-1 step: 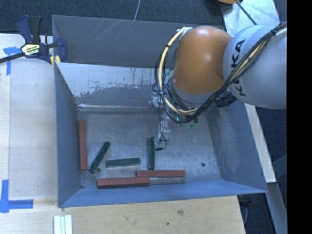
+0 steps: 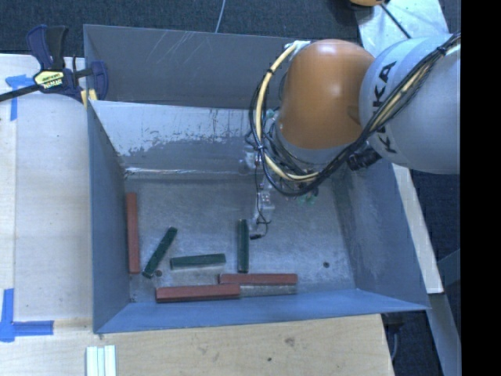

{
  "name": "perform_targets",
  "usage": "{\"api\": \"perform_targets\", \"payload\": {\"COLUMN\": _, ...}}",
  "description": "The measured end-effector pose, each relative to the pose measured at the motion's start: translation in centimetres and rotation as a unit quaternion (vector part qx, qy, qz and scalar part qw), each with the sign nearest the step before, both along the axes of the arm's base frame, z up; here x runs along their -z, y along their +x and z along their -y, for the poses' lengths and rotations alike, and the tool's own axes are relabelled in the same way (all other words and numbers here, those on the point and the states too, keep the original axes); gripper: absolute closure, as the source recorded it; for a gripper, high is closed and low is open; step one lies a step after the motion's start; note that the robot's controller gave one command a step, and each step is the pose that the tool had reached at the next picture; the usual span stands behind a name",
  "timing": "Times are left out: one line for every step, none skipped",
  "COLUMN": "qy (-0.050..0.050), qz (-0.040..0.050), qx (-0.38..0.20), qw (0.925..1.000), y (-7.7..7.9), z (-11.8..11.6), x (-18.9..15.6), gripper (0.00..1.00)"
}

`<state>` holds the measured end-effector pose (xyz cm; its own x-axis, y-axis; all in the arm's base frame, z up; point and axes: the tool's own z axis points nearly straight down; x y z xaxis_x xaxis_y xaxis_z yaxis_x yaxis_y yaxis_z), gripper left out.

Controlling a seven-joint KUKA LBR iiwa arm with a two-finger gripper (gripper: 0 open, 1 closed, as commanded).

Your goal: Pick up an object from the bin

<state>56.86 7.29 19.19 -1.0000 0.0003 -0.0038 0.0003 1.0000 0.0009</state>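
My gripper (image 2: 258, 224) hangs just beside 1 thin, dark-green stick (image 2: 243, 249), at its upper end; released or clenched, I cannot tell.

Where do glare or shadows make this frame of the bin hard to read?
Camera view: pale glare streaks the bin's back wall along its scratched band. Camera view: a soft sheen tops the orange cover, whose bulk hides the bin's right rear corner. Camera view: the gripper and the dark green stick beside it are evenly lit, with no hard shadow.
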Motion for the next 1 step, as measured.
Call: {"api": "perform_targets", "payload": {"qy": 0.000, "qz": 0.0001, "qx": -0.076, "qw": 0.9971, "y": -2.73, "z": -3.25, "x": 6.43, "gripper": 0.00}}
